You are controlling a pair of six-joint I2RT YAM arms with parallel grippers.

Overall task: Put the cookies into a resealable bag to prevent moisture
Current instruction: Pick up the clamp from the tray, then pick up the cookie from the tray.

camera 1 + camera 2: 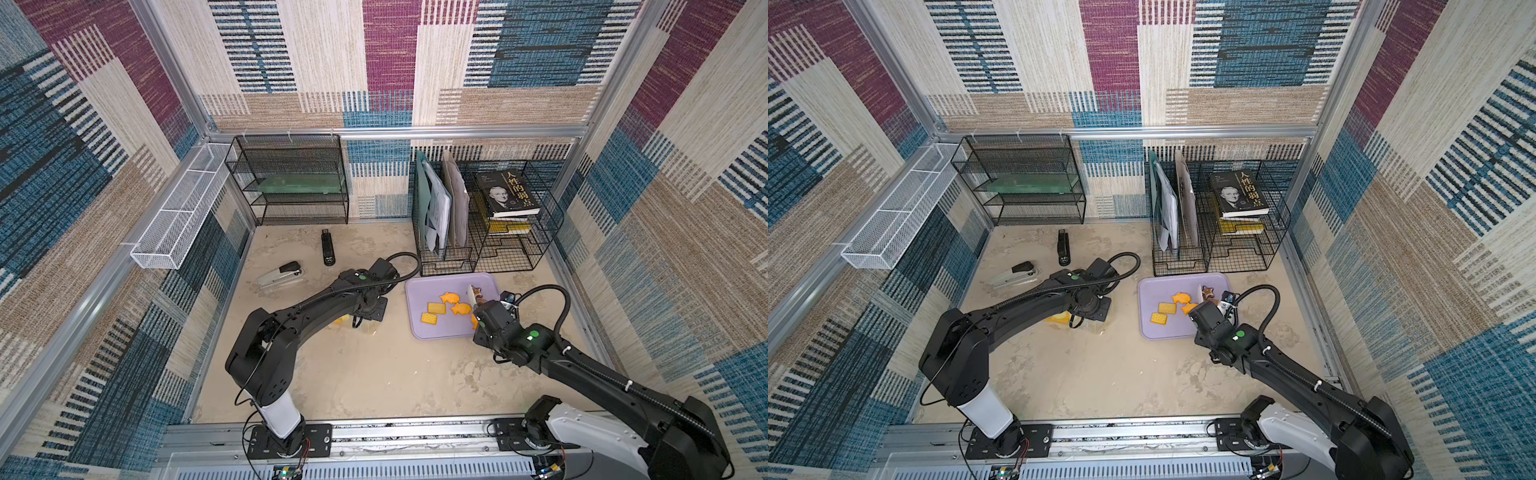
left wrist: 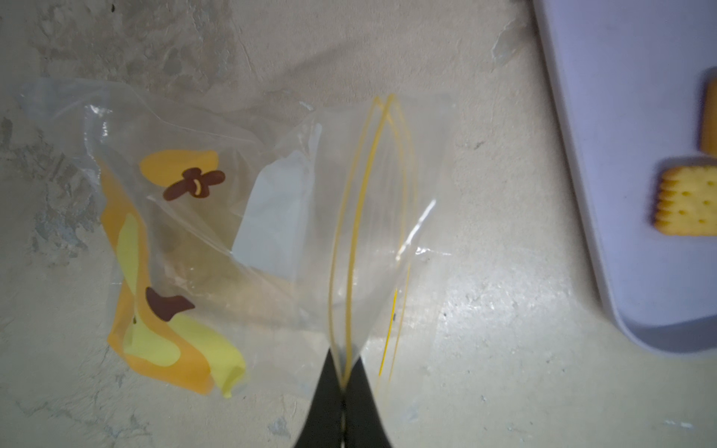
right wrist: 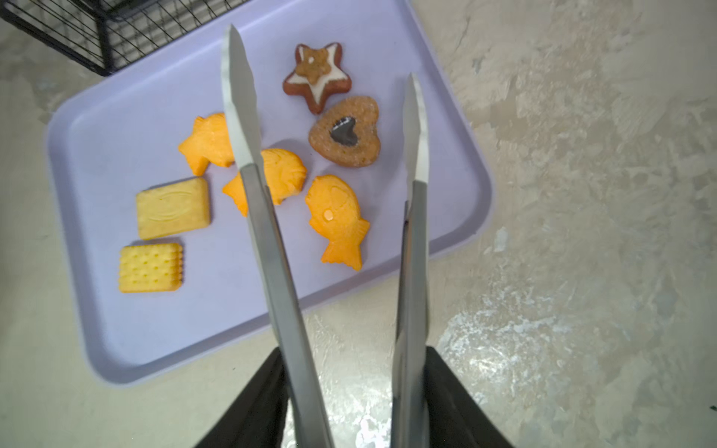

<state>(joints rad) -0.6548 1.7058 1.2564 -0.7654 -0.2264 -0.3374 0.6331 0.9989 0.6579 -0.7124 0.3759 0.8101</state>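
Several cookies lie on the lilac tray (image 3: 116, 155): orange fish (image 3: 339, 221), two yellow squares (image 3: 172, 207), a brown star (image 3: 317, 75) and a brown heart (image 3: 345, 134). My right gripper (image 3: 355, 360) holds a pair of metal tongs (image 3: 271, 240). The tong tips stand apart above the tray, with one arm crossing two fish. The resealable bag (image 2: 271, 217) lies crumpled on the table left of the tray, clear with a yellow print and a white patch. My left gripper (image 2: 343, 382) is shut on its yellow-lined zip edge. In both top views the left arm hides most of the bag (image 1: 343, 320).
Black wire file racks (image 1: 478, 232) with books and folders stand right behind the tray (image 1: 419, 291). A black mesh shelf (image 1: 291, 183) is at the back left. Two staplers (image 1: 280, 272) (image 1: 328, 247) lie behind the left arm. Walls enclose three sides.
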